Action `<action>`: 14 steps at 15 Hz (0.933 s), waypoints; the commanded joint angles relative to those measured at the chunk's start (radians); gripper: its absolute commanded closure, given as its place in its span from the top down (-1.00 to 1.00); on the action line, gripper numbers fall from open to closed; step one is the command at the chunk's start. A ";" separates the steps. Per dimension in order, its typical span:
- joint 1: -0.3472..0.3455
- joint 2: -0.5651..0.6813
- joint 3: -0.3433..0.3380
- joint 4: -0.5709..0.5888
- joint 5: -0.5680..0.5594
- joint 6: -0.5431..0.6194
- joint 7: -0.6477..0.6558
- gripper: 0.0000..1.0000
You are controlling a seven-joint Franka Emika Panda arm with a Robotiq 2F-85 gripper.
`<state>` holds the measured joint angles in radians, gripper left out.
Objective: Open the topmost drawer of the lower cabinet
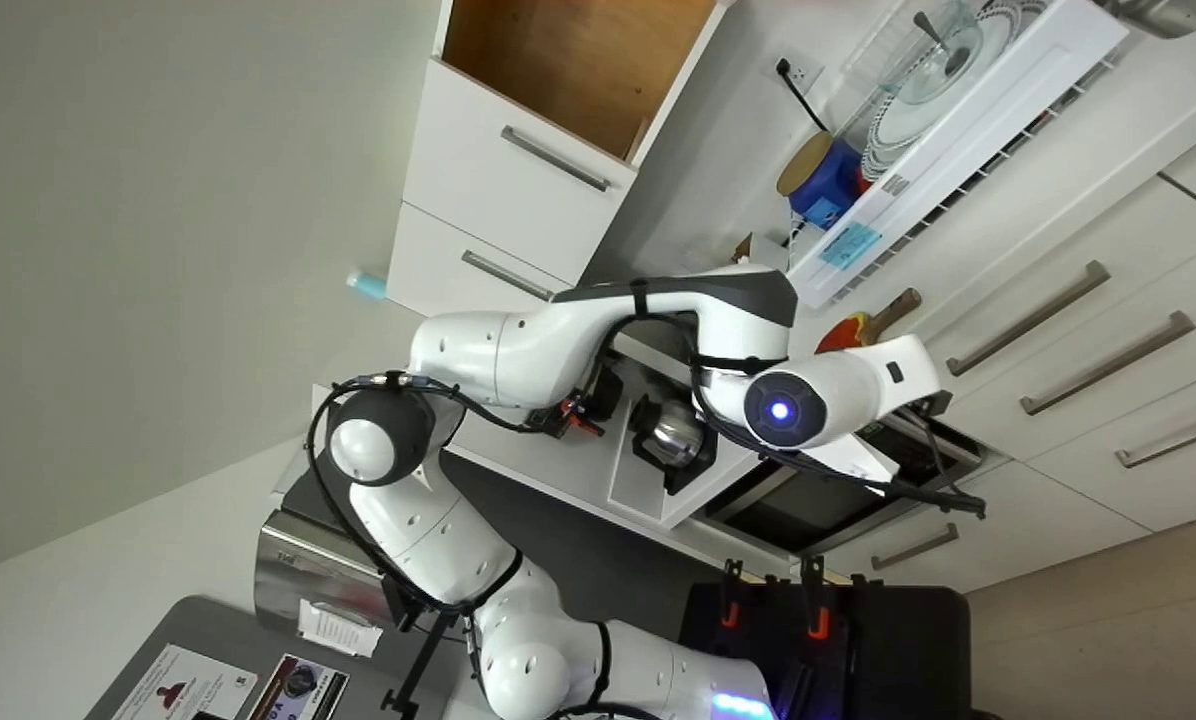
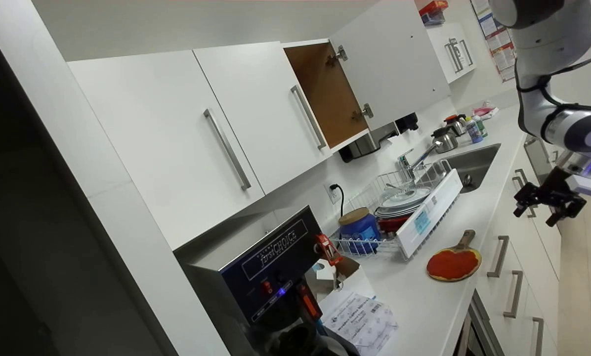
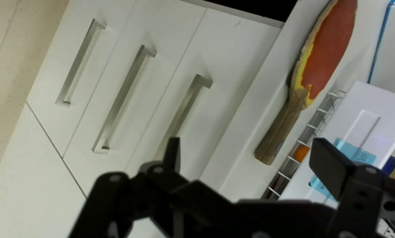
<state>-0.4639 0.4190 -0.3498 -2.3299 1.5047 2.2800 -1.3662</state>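
The lower cabinet [image 1: 1108,490] is white with stacked flat fronts and slim bar handles; it also fills the left of the wrist view [image 3: 151,82]. Its topmost drawer [image 1: 1108,240] is shut, right below the counter edge; it also shows in the wrist view [image 3: 230,66]. Its bar handle [image 3: 186,105] shows in both exterior views [image 1: 1028,320] [image 2: 498,257]. My gripper [image 2: 535,213] is open and empty, apart from the cabinet. In the wrist view [image 3: 247,142] its left finger overlaps the handle's lower end. In an exterior view the wrist hides most of the gripper.
A red paddle [image 3: 329,46] lies on the counter [image 2: 409,291] near its edge. A dish rack [image 2: 429,212] with plates and a blue jar [image 2: 359,232] stands behind. A black oven [image 1: 798,505] adjoins the drawers. An upper cabinet door [image 2: 384,64] stands open.
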 commanded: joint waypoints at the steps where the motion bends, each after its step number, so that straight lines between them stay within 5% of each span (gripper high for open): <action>1: 0.017 0.037 -0.017 0.012 0.023 -0.015 -0.009 1.00; 8: 0.018 0.064 -0.019 0.024 0.026 -0.016 -0.012 1.00; 14: -0.068 0.228 -0.022 0.179 0.057 -0.126 0.025 1.00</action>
<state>-0.4893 0.5539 -0.3627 -2.2431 1.5349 2.2276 -1.3639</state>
